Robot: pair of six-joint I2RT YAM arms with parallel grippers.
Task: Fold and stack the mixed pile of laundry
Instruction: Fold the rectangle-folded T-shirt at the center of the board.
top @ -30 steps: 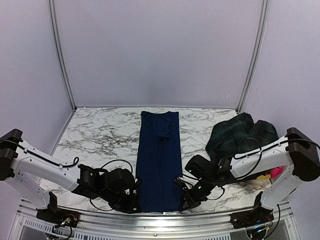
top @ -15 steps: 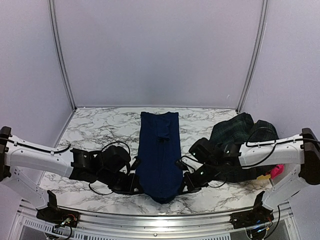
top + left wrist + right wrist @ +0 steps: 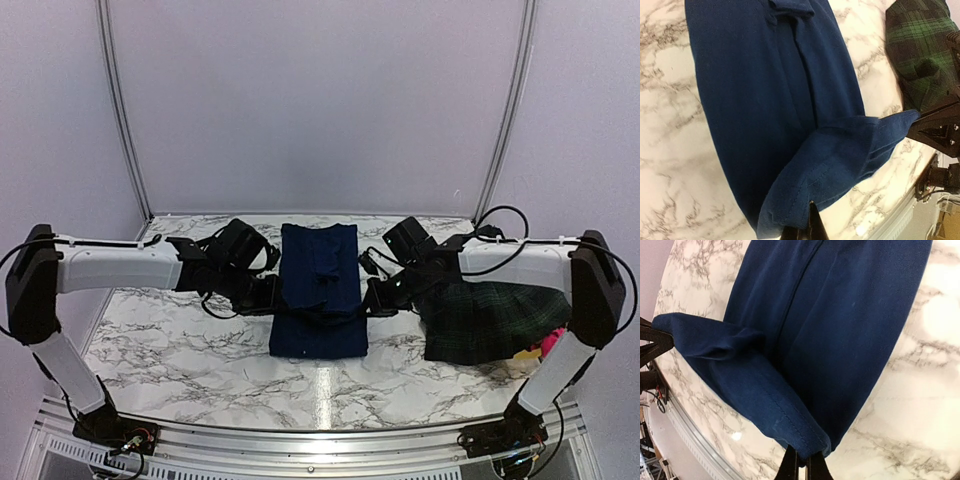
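The navy-blue cloth [image 3: 318, 290] lies lengthwise at the table's middle, its near end lifted and carried back over its middle. My left gripper [image 3: 271, 302] is shut on the hem's left corner, and the cloth fills the left wrist view [image 3: 765, 90]. My right gripper [image 3: 372, 303] is shut on the hem's right corner, as the right wrist view shows on the cloth [image 3: 840, 320]. The green-and-navy plaid garment [image 3: 485, 315] lies at the right, also in the left wrist view [image 3: 920, 45]. A small pink piece [image 3: 549, 346] peeks out at the far right. The red-and-black piece is hidden.
The marble table [image 3: 180, 340] ends in a metal rail [image 3: 300, 432] along its near edge. Grey walls close in the back and sides. Cables hang off both arms near the cloth.
Both grippers lifted the cloth's near hem from the front edge and carried it back over the middle, folding the cloth. The plaid garment's upper part is now mostly hidden behind the right arm.
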